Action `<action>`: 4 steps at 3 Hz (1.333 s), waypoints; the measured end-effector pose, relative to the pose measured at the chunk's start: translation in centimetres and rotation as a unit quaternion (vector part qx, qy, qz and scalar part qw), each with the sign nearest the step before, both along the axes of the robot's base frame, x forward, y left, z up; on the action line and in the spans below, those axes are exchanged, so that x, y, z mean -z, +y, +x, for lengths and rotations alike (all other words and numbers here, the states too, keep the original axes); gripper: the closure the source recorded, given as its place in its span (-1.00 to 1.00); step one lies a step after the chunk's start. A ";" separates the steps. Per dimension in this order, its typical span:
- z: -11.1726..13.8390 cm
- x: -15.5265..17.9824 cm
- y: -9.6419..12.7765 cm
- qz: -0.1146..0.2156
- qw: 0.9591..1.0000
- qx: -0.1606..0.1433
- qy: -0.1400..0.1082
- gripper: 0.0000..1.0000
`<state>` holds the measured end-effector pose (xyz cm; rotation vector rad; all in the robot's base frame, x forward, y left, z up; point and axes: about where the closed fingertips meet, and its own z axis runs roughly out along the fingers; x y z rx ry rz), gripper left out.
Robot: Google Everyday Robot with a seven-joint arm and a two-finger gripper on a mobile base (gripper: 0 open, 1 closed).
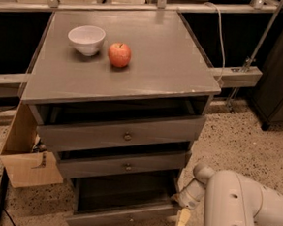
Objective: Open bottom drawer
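Dim warm light; gripper (182, 219) lower right

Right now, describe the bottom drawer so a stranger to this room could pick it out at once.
Find the grey painted wooden cabinet with a white bowl and a red apple on top. Of its three drawers, take the bottom drawer, nearest the speckled floor. It is pulled out farthest, showing its dark inside, with the robot's cream end effector at its right front corner.

Arm (241, 209): one, white, thick cylindrical link, lying right of and behind the hand.
Wrist (194, 189): narrower white segment, angled down and leftward off that link.
Gripper (182, 219): pale, hanging just below the wrist, pointing downward, low in view.
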<state>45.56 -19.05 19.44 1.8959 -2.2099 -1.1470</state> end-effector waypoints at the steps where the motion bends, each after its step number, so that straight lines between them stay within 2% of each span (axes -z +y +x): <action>1: -0.7 -0.3 1.8 0.003 1.000 -0.022 0.005 -1.00; 4: -2.4 -1.3 3.8 -0.001 0.998 -0.052 0.019 -1.00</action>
